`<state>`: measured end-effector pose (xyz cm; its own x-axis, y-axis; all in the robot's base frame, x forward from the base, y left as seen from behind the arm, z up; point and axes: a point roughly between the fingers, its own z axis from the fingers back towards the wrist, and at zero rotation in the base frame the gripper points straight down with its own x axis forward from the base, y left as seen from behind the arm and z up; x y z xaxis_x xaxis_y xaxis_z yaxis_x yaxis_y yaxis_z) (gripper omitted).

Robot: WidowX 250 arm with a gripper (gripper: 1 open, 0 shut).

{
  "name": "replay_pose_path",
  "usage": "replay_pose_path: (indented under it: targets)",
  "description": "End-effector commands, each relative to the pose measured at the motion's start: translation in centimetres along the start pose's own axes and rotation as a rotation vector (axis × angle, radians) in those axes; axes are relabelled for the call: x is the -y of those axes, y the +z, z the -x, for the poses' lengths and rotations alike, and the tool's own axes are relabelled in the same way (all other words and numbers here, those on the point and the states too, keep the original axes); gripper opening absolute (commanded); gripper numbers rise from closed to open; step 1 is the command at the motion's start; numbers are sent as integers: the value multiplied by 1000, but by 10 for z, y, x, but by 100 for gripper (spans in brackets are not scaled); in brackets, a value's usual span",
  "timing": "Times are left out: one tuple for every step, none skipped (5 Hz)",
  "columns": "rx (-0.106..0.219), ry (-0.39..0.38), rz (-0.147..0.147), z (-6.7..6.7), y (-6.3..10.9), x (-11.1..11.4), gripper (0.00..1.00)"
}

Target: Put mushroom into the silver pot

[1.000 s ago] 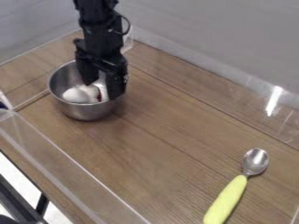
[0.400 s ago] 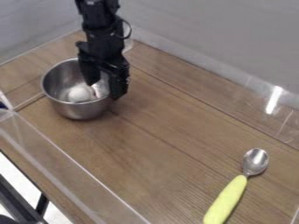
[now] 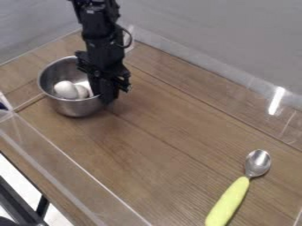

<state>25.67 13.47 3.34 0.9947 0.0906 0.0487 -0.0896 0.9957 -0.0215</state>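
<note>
The silver pot (image 3: 53,100) stands at the table's left. Inside it lies a cream-white rounded thing, the mushroom (image 3: 72,89); its cap shows. My black gripper (image 3: 109,88) points straight down at the pot's right rim, just right of the mushroom. Its fingers (image 3: 119,86) stand close together, low against the rim. They hide what lies between them, so I cannot tell whether they pinch the rim or anything else. The mushroom lies apart from the fingers, to their left.
A silver spoon with a yellow-green handle (image 3: 231,202) lies at the front right. Clear plastic walls (image 3: 253,88) border the wooden table (image 3: 177,124) along the back right and the front left.
The fingers stood wide apart over the pot and have drawn close together. The pot has slid a little to the left, and the mushroom now lies left of the fingers rather than between them.
</note>
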Motion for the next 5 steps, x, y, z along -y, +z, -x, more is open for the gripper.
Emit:
replay_pose_path:
  targets:
    - [49, 80, -27, -3, 17, -19, 100]
    - [72, 106, -23, -3, 28, -22, 100]
    - [91, 134, -23, -1, 33, -26, 100]
    - [97, 183, -28, 1, 45, -28, 100]
    - [101, 228, -34, 3, 55, -31, 100]
